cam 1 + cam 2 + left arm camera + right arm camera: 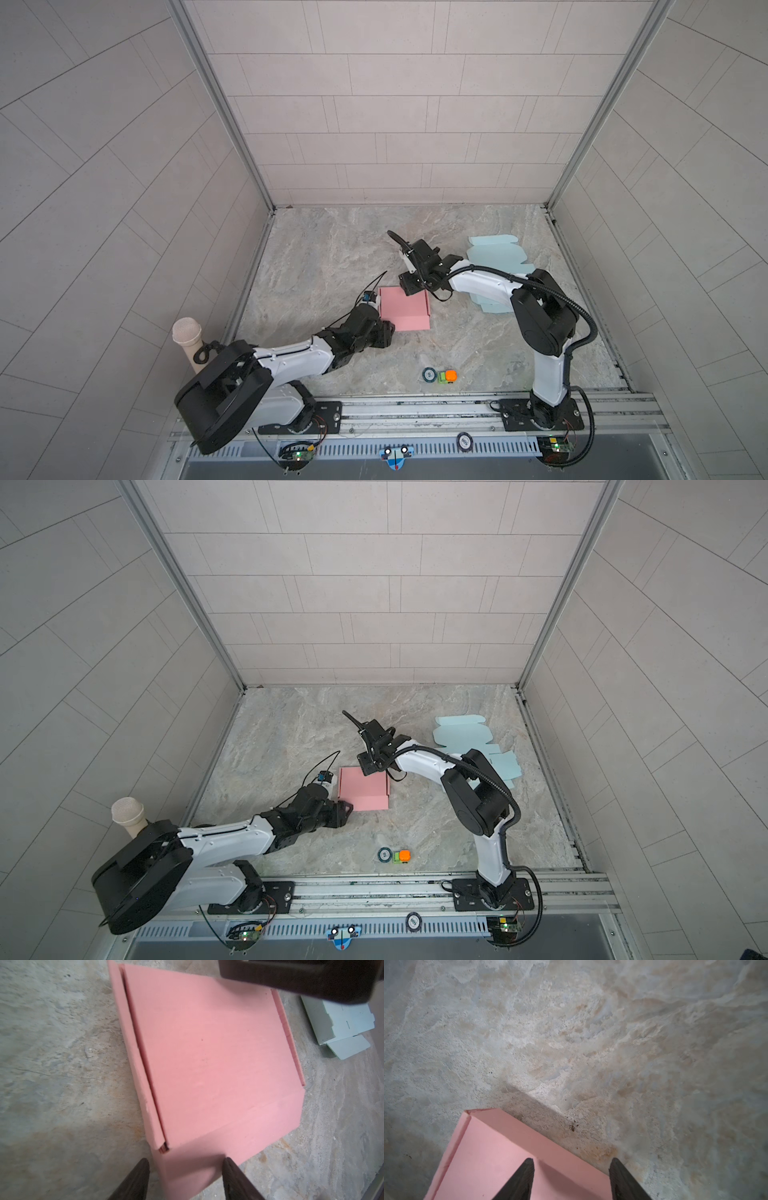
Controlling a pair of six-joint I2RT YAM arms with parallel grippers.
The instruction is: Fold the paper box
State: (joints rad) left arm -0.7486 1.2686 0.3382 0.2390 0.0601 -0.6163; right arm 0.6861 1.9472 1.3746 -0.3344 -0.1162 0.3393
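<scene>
well, in both top views the box (405, 309) (363, 789), pink, lies on the table (324, 257) near the frame's middle. its top panel is flat, and a flap slopes off the side nearest the lower edge of the frame. the left gripper (388, 326) (345, 808) sits at the box's lower left corner, low to the table. the right gripper (411, 286) (370, 764) hangs over the box's upper edge, toward its right end. blue sheets (494, 253) (461, 731) lie flat to the right of the middle, partly hidden behind the right arm and well apart from the box. a toy (446, 376) in orange and green, with a disc (428, 375) just beside it, rests near the lower middle of the table.

next, the left wrist view: the left gripper (186, 1159) has its fingers (141, 1178) spread apart, gripping nothing. the sloping flap of the box (207, 1053) runs in between and beneath them; whether they touch it i cannot tell. a narrow side strip stands off one long edge of the top panel, with a dark slit between. the blue sheets (340, 1022) show beyond the box, and the dark blurred shape over its far end looks like the other gripper.

last, the right wrist view: the right gripper (572, 1159) is likewise spread, clamped on nothing. one finger (521, 1180) shows over a corner of the box (488, 1157), the other over bare table (591, 1032).
</scene>
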